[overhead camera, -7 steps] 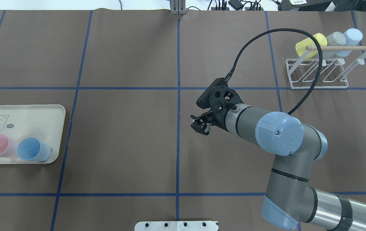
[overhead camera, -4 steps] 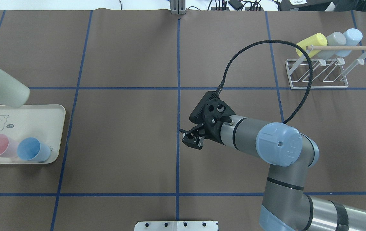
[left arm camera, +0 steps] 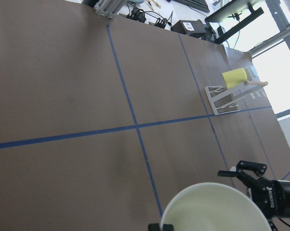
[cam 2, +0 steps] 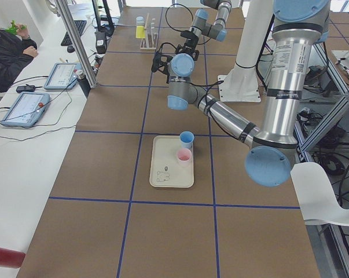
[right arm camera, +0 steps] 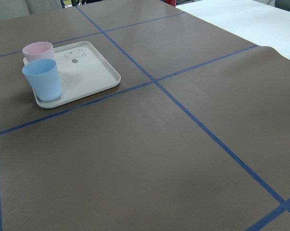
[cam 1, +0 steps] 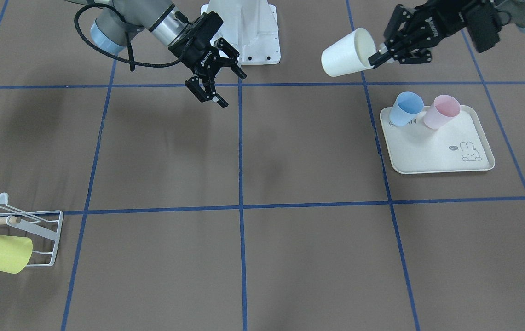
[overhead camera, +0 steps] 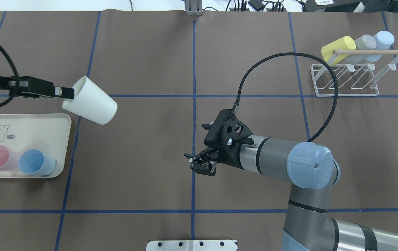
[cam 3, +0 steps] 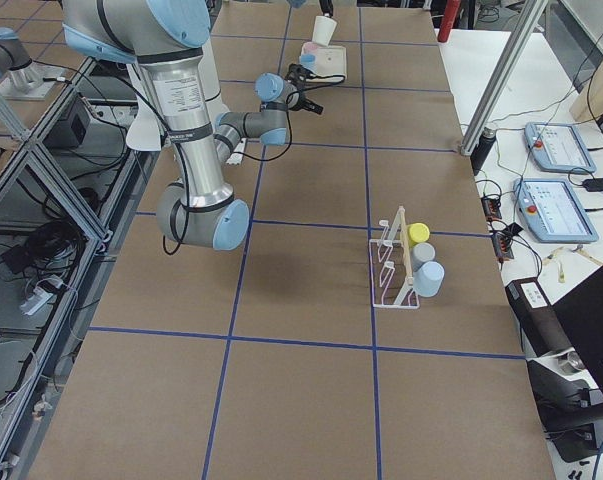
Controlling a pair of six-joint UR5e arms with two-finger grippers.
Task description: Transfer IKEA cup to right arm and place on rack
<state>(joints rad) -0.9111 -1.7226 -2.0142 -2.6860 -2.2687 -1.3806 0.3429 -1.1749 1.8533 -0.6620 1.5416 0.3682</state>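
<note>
The one word I can read is the brand name ROBOTIQ, in small white capitals on black. In the front-facing view it stands on the body of my right gripper (cam 1: 233, 89), just behind the fingers. It stands again on the body of my left gripper (cam 1: 375, 57), the one closed on the white cup (cam 1: 345, 57). The left wrist view shows the same white word running along my right gripper's body at the lower right corner. On the cream tray (cam 1: 428, 154) on the desk (cam 1: 290, 151), a small dark speech bubble (cam 1: 452, 147) beside the rabbit drawing (cam 1: 469, 151) carries pale marks, too small for me to read.
</note>
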